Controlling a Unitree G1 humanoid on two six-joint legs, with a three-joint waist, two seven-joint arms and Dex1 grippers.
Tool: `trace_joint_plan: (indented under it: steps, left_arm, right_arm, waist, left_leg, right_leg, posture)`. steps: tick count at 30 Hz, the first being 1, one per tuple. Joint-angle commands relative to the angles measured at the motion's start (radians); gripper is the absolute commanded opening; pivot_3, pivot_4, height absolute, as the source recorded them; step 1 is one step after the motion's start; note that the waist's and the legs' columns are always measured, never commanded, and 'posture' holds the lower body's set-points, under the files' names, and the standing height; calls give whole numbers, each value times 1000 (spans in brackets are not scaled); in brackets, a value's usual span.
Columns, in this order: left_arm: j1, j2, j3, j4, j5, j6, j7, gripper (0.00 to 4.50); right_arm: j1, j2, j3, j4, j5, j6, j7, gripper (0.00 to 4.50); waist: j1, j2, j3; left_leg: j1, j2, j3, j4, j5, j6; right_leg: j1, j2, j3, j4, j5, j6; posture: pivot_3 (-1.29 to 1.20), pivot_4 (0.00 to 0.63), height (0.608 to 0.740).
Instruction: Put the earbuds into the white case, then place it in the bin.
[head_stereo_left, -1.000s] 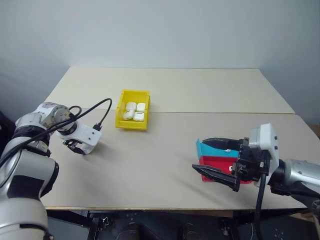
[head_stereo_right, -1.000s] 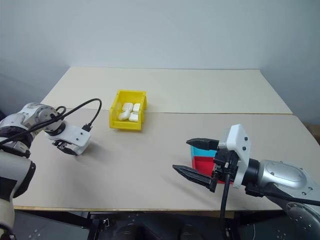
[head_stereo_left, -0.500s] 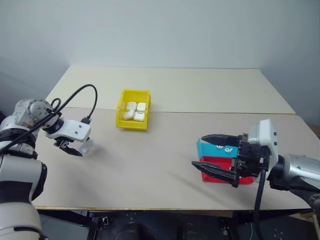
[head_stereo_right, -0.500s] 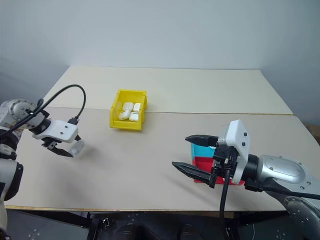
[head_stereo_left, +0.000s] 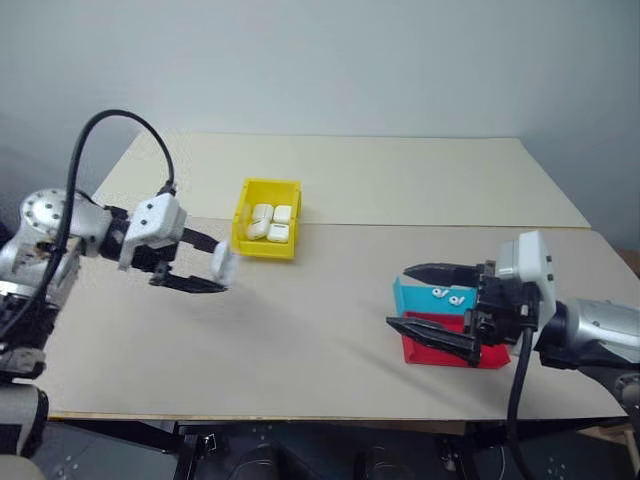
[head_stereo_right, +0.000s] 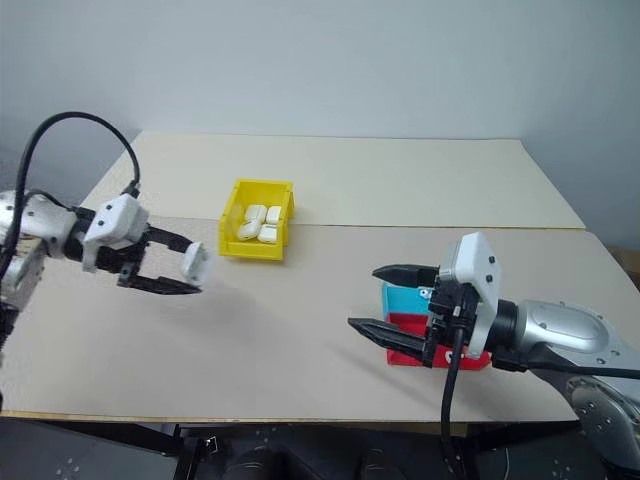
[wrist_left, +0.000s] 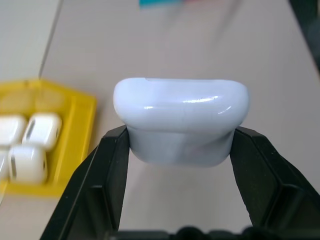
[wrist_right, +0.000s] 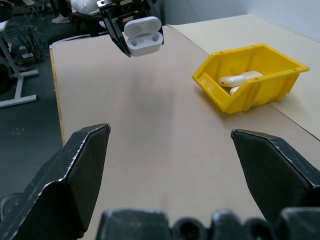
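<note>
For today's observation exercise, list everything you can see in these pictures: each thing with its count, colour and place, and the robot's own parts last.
white case: one, white, lid open, held above the table in the left claw.
bin: one, yellow, on the table left of centre.
cases in the bin: at least three, white, lying inside it.
earbuds: two, white, on the teal tray.
teal tray: one, teal, on the table at the right.
red tray: one, red, just in front of the teal one.
table: one, beige, with a seam across it.
left claw: one, black fingers, shut on the white case.
right claw: one, black fingers, open, above the trays.
</note>
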Motion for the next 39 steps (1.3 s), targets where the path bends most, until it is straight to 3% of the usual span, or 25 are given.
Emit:
trace_joint_plan:
  steps: [1, 4, 7, 11, 13, 19, 28, 34, 39]
  left_arm:
    - [49, -70, 124, -182, -125, 165, 161, 2756]
    - [102, -186, 198, -318, -240, 313, 347, 2756]
    - [176, -312, 213, -443, -256, 333, 485, 2756]
    - [245, -483, 175, -545, -214, 271, 578, 2756]
    - [231, -526, 135, -548, -214, 278, 547, 2756]
    - [196, -554, 76, -499, -223, 273, 401, 2756]
    - [152, -501, 45, -377, -79, 166, 250, 2756]
    - [148, -534, 42, -365, -67, 147, 238, 2756]
    - [161, -560, 37, -379, -57, 143, 251, 2756]
  right_arm:
    - [-22, -2, -21, 5, -5, -32, 15, 4500]
    - [-24, -7, -34, 15, -10, -30, 20, 4500]
    - [-34, -18, -48, 35, -9, -25, 31, 4500]
    - [-67, -45, -53, 89, -27, -24, 54, 4500]
    - [-93, -62, -45, 118, -33, -22, 72, 4500]
    - [-156, -173, 45, 165, -124, 29, 109, 4500]
    - [-233, -373, 234, 201, -291, 118, 202, 4500]
    - [-277, -423, 386, 275, -473, 44, 305, 4500]
    - [-288, -449, 477, 355, -635, -123, 445, 4500]
  waist:
    - [0, 0, 0]
    - [1, 0, 0]
    - [0, 0, 0]
    - [1, 0, 0]
    - [1, 0, 0]
    - [0, 1, 0]
    - [1, 1, -1]
    - [1, 1, -1]
    - [0, 1, -1]
  left_leg:
    - [0, 0, 0, 0, 0, 0]
    - [0, 0, 0, 0, 0, 0]
    - [2, 0, -1, 0, 0, 0]
    - [3, 0, 0, 0, 0, 0]
    - [3, 0, 0, 0, 0, 0]
    - [4, -1, 1, -1, 0, 0]
    - [3, 0, 1, -1, 0, 0]
    - [2, 0, 2, -1, 0, 0]
    - [2, 0, 2, -1, 0, 0]
  right_leg:
    - [0, 0, 0, 0, 0, 0]
    - [0, 0, 0, 0, 0, 0]
    - [1, 0, 1, 0, 0, 0]
    - [3, 0, 1, 0, 0, 0]
    - [3, 0, 1, 0, 0, 0]
    - [3, 1, 1, -1, 0, 0]
    - [2, 1, 2, -1, 0, 0]
    - [1, 0, 2, -2, 0, 0]
    - [1, 0, 2, -2, 0, 0]
  posture:
    - [0, 150, 740]
    - [0, 150, 740]
    - [0, 150, 740]
    - [0, 150, 740]
    - [0, 150, 740]
    - [0, 150, 740]
    - [0, 150, 740]
    - [0, 150, 740]
    - [0, 150, 740]
